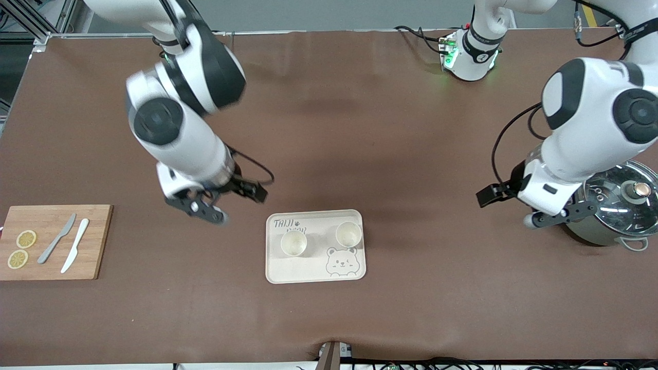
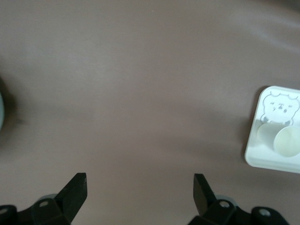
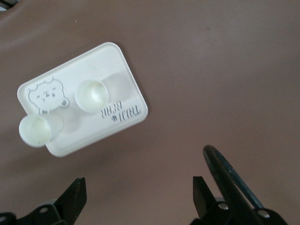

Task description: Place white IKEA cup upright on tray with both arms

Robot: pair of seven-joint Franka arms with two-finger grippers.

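Note:
The cream tray with the bear drawing lies in the middle of the table. Two white cups stand upright on it: one toward the right arm's end, the other toward the left arm's end. My right gripper hangs open and empty over bare table beside the tray. In the right wrist view my right gripper sees the tray and both cups. My left gripper is open and empty, up beside a pot. In the left wrist view my left gripper sees the tray far off.
A wooden cutting board with two lemon slices and two knives lies at the right arm's end. A steel pot with a glass lid stands at the left arm's end, partly under the left arm.

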